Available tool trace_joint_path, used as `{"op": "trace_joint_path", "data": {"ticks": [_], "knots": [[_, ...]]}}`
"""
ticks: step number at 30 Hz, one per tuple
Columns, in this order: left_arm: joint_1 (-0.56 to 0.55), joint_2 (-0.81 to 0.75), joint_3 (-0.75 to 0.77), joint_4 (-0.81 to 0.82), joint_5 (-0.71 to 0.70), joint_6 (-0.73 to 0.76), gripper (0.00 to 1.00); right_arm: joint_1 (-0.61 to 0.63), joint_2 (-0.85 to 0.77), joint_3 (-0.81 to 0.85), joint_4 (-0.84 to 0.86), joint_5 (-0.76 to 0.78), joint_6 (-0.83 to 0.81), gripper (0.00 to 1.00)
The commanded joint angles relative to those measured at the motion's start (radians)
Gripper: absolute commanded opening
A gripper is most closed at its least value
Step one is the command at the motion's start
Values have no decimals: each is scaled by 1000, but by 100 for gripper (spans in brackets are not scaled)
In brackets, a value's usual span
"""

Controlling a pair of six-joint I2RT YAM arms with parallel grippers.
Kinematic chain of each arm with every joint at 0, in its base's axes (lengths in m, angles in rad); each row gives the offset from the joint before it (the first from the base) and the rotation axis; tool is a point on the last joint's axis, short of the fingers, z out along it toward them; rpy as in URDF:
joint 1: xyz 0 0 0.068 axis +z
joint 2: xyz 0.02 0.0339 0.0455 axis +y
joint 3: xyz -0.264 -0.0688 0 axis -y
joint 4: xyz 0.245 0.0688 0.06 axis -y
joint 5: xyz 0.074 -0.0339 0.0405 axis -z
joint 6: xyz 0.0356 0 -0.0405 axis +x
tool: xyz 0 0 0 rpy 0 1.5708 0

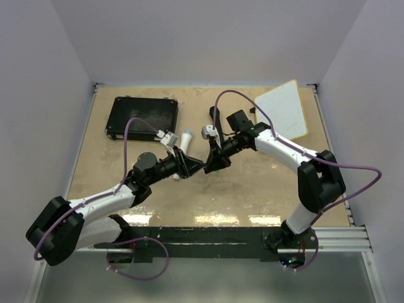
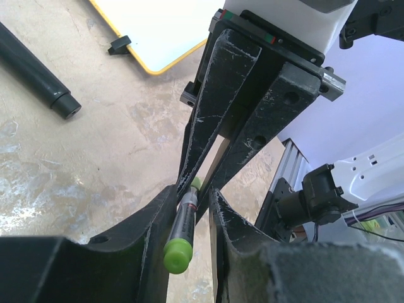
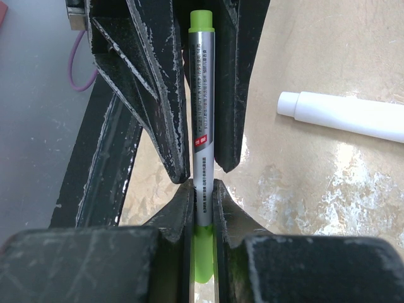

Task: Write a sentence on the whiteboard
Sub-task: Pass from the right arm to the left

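Note:
A green-capped marker (image 3: 202, 95) with a silver barrel hangs above the tabletop mid-table. My right gripper (image 3: 202, 186) is shut on its barrel close to one green end. From the opposite side my left gripper (image 2: 194, 192) straddles the same marker (image 2: 183, 224). The barrel leans on one finger and a slit of daylight shows beside the other. In the top view the two grippers meet tip to tip, left (image 1: 197, 165) and right (image 1: 211, 165). The whiteboard (image 1: 284, 107) lies at the back right, also seen in the left wrist view (image 2: 164, 25). No sentence shows on its white face.
A black case (image 1: 142, 117) lies at the back left. A white tube (image 1: 186, 140) rests between it and the grippers, also in the right wrist view (image 3: 347, 115). A dark cylinder (image 2: 38, 76) and a small black clip (image 2: 118, 44) lie near the whiteboard.

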Motion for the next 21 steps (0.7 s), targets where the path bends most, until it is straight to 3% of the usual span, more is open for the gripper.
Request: {"op": "trace_joint_path", "data": {"ticks": [1,13,21], "knots": [[-5,-9,34,34,-12,23,31,-2,-1,8,-7,-46,-21,0],[-4,16,45,23,-1,23,20,-4,1,10,-18,-43,-36,0],[-5,14,76,-44,5,57,31,-2,3,17,-50,-15,-82,0]]}}
